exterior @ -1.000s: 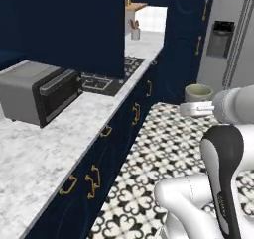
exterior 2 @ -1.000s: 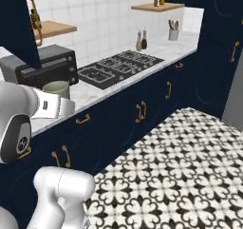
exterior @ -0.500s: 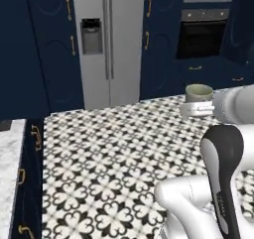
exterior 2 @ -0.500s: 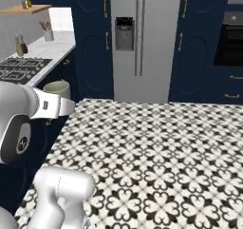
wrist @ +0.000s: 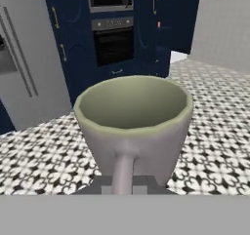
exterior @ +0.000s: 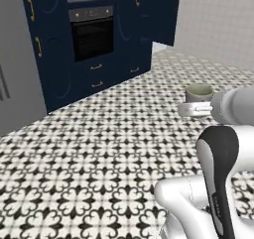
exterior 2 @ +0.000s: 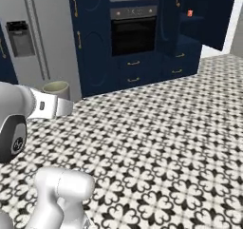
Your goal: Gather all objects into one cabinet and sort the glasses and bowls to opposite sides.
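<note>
you're carrying cup [wrist: 133,127] | jaws clamped on its handle | keeping it upright, heading for open cabinet [exterior 2: 201,19] near oven [exterior 2: 133,33]

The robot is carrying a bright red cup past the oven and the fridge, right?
Not quite. The cup in the hand is pale grey with a greenish-cream inside, not bright red; the hand view shows it best. The rest is right: it is carried over the patterned floor near the oven and fridge.
</note>
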Robot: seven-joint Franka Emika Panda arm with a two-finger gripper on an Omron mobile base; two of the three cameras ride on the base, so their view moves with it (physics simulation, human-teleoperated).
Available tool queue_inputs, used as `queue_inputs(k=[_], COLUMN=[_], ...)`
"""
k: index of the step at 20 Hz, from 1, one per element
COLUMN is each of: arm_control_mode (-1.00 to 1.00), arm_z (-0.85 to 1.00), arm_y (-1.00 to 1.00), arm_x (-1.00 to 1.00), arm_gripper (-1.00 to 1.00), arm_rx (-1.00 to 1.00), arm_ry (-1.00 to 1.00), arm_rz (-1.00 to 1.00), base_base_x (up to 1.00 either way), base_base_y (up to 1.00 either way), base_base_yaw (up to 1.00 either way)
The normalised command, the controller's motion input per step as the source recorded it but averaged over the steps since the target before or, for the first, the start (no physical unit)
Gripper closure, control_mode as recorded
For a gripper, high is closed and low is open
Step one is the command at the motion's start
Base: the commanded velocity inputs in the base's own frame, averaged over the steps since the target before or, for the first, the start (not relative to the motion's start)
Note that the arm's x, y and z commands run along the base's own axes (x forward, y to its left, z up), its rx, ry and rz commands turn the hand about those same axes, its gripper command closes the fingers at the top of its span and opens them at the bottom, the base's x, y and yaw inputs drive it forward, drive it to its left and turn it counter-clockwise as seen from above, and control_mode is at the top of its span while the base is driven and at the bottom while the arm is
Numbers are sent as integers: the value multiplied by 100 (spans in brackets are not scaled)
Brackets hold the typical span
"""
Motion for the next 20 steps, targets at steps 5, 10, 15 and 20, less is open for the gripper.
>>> queue_inputs(k=[5, 10, 15, 20], arm_control_mode=[100, 100, 100, 100], arm_z=[0, 0, 0, 0], arm_y=[0, 0, 0, 0], arm_x=[0, 0, 0, 0], arm_gripper=[100, 100, 100, 100], arm_rx=[0, 0, 0, 0], arm_ry=[0, 0, 0, 0], arm_rz=[0, 0, 0, 0], base_base_x=[95, 100, 100, 100], base_base_y=[-96, -86, -74, -35], base_base_yaw=[-29, -2, 0, 0])
